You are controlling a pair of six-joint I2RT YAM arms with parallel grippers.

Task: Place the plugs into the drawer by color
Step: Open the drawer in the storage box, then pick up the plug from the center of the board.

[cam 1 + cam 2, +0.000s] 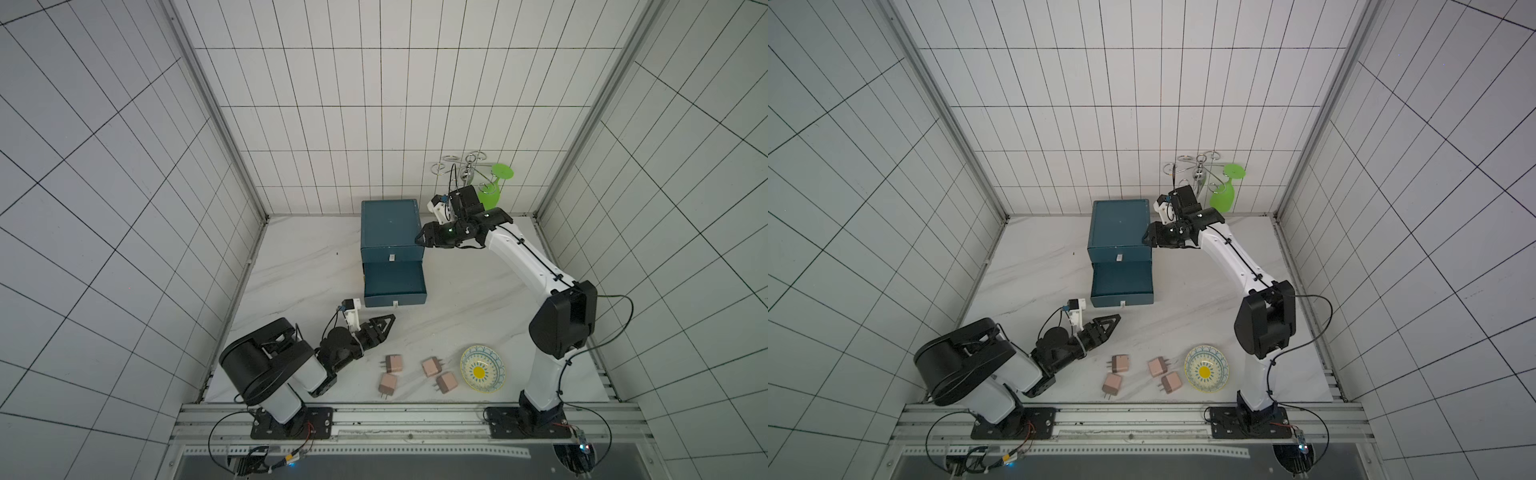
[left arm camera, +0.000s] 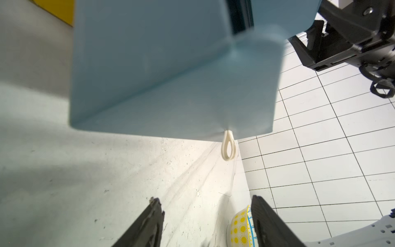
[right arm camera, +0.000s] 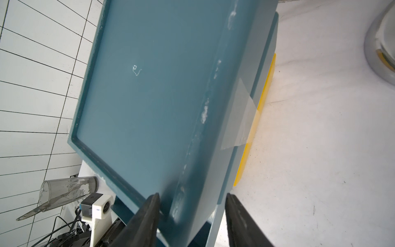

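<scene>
Four pinkish-beige plugs lie near the table's front edge: two on the left (image 1: 393, 363) (image 1: 387, 383) and two on the right (image 1: 432, 367) (image 1: 447, 382). The teal cabinet (image 1: 388, 224) stands at the back, and its lower drawer (image 1: 395, 299) is pulled out. My left gripper (image 1: 388, 326) is open just in front of the drawer's front, facing its white loop pull (image 2: 228, 147), with nothing between the fingers. My right gripper (image 1: 419, 239) is open. Its jaws straddle the cabinet's top right rim (image 3: 192, 171).
A patterned dish (image 1: 482, 368) with a yellow centre sits right of the plugs. A green glass (image 1: 492, 191) hangs on a metal rack (image 1: 467, 166) at the back right. In the right wrist view part of my left arm shows beyond the cabinet. Yellow strips (image 3: 264, 94) run along the cabinet's base.
</scene>
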